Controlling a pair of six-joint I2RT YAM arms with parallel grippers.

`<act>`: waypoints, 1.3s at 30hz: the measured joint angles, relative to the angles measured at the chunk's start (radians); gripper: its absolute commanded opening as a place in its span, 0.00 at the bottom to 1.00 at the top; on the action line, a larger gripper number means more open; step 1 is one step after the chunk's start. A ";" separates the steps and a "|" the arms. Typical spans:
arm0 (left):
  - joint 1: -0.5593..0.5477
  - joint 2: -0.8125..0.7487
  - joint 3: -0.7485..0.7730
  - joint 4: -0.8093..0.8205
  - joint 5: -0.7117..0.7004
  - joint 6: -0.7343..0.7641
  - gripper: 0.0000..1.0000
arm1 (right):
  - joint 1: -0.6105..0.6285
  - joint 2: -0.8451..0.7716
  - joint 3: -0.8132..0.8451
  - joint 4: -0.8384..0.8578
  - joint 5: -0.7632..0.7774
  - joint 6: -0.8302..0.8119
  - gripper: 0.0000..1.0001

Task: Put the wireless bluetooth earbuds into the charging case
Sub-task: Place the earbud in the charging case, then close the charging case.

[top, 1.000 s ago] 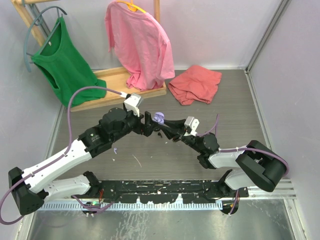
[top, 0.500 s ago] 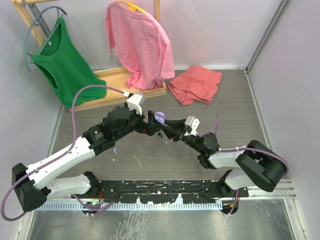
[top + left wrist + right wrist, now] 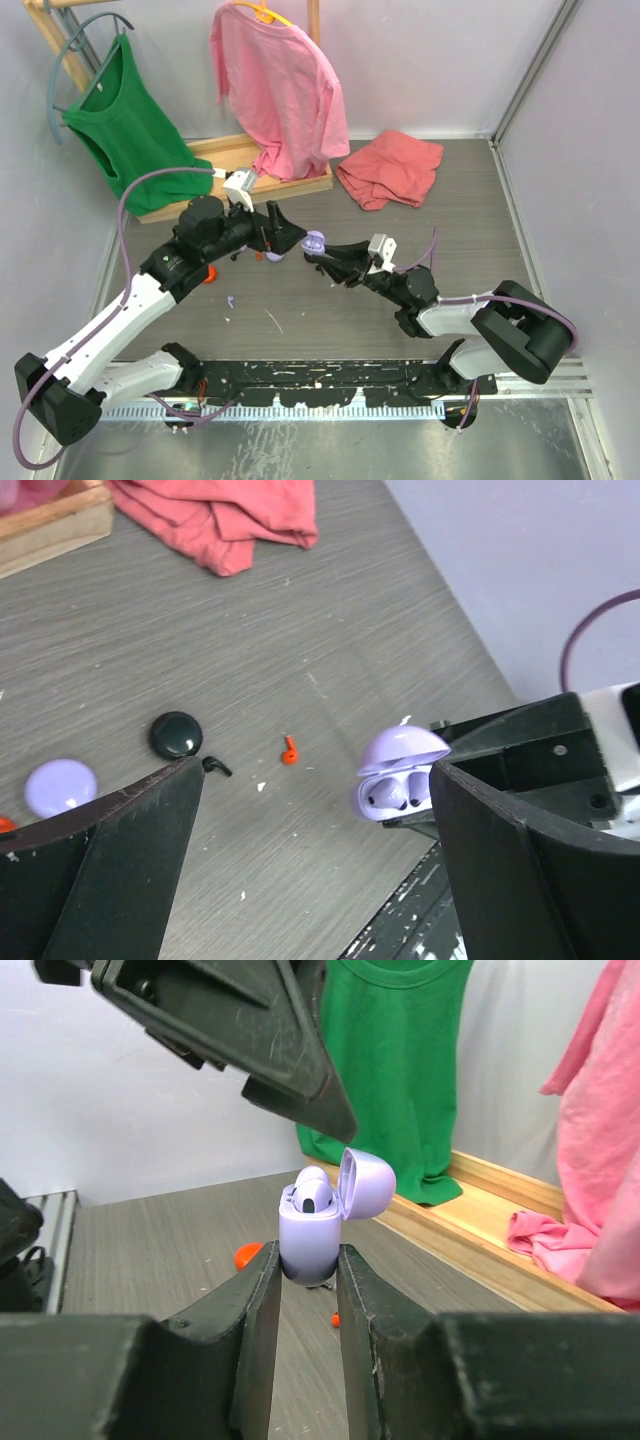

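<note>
We've got the right gripper (image 3: 307, 1260) pinched narrow on the lavender charging case (image 3: 318, 1225). It's smooth, rounded, glossy plastic with its domed lid hinged open, held upright above mid-table. We see lavender earbuds (image 3: 388, 796) seated inside. The left gripper (image 3: 315, 770) gapes wide just left of the case, holding nothing. On the grey wood-grain table (image 3: 400, 610) lie a tiny red-orange stemmed earbud (image 3: 289, 750) and a black earbud (image 3: 215, 767), the latter just beside a round black disc (image 3: 176, 734).
</note>
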 measured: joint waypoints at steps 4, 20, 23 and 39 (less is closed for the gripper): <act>0.071 -0.005 -0.014 0.043 0.158 -0.055 0.98 | -0.002 0.000 0.001 0.000 -0.049 0.032 0.01; 0.146 0.157 -0.079 0.324 0.547 -0.330 0.88 | -0.046 0.000 0.037 0.006 -0.176 0.154 0.01; 0.146 0.163 -0.083 0.381 0.587 -0.373 0.84 | -0.051 0.001 0.038 0.007 -0.185 0.169 0.01; 0.148 0.162 -0.116 0.601 0.679 -0.510 0.79 | -0.079 0.045 0.038 0.014 -0.206 0.238 0.01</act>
